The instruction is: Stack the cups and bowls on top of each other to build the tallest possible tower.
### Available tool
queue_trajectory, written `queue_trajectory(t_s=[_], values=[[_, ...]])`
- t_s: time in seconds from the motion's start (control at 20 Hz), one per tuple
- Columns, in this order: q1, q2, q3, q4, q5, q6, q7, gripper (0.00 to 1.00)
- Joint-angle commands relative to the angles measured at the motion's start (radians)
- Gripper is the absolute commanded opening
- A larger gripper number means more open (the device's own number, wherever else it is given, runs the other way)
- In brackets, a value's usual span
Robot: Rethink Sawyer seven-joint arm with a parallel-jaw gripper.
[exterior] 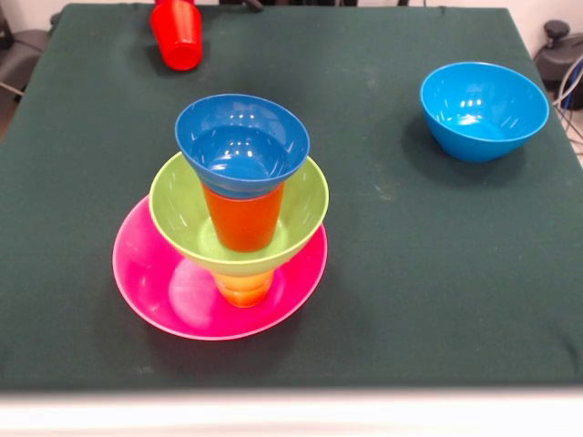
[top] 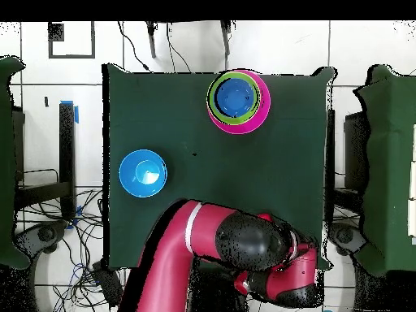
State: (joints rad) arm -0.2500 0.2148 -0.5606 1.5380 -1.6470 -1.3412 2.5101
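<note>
Upright, orange cup (exterior: 243, 217) in green bowl (exterior: 301, 214)

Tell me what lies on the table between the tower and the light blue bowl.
Nothing: only bare green cloth lies between the tower and the light blue bowl. Both the front and overhead views show this.

no readable text — none anywhere
</note>
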Motion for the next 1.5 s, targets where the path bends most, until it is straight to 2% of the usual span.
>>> queue_trajectory(t_s=[0.05,0.35,0.55,0.8,1.5], values=[[0.043,0.224,0.139,-0.36,0.253,0.597,-0.189,1.0],[0.074,0.271,0.087,-0.385,0.327,0.604,-0.218,1.0],[0.09,0.302,0.061,-0.411,0.344,0.572,-0.187,1.0],[0.163,0.353,0.002,-0.443,0.353,0.595,-0.088,1.0],[0.228,0.403,-0.102,-0.435,0.444,0.532,-0.051,1.0]])
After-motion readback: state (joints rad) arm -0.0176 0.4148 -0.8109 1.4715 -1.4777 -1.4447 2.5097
